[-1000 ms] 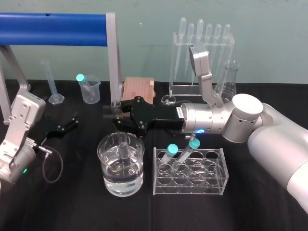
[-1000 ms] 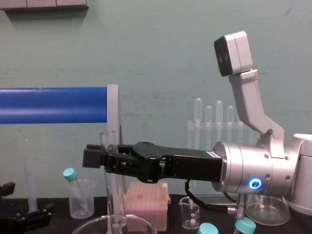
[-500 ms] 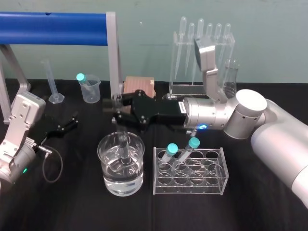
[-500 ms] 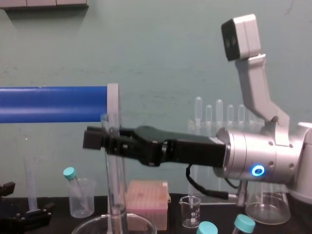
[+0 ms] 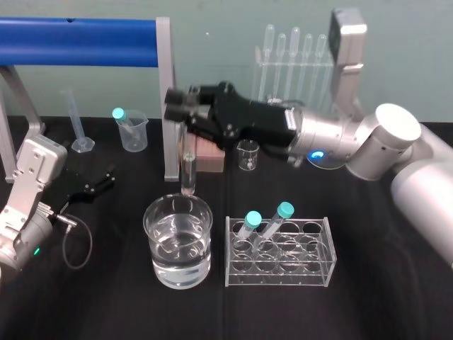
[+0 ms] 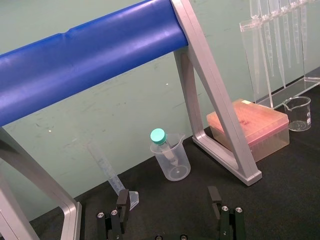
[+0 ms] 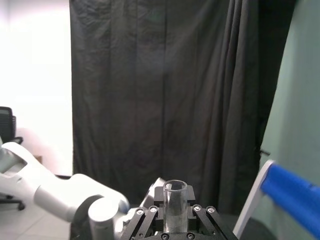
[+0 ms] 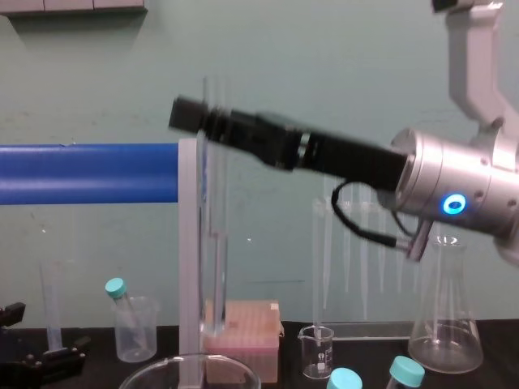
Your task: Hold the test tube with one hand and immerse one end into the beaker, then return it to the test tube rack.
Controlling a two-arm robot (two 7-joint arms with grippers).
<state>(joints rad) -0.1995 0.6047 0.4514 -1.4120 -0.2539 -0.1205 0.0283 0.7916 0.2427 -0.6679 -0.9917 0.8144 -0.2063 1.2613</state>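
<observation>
My right gripper [image 5: 181,106] is shut on the upper part of the test tube [image 5: 188,170], a slim clear glass tube that hangs upright. Its rounded lower end sits just above the far rim of the beaker [image 5: 178,244], a wide glass vessel part full of water. From the chest, the test tube [image 8: 214,267] hangs below the right gripper [image 8: 204,120], clear of the beaker rim [image 8: 154,371]. The tube's open rim [image 7: 175,192] sits between the jaws in the right wrist view. The test tube rack [image 5: 313,267] stands right of the beaker. My left gripper [image 6: 168,196] rests open at the far left.
Two teal-capped tubes [image 5: 249,227] lean in the rack. A blue bar frame's grey post [image 5: 168,106] stands just behind the held tube. A pink box [image 5: 211,156], a small beaker [image 5: 248,154], a pipette stand [image 5: 297,64], a plastic cup [image 5: 132,132] and a flask [image 8: 442,324] line the back.
My right gripper has risen with the test tube and shifted back. The tube's lower end has come up out of the beaker's water to above its rim. The left arm has not moved.
</observation>
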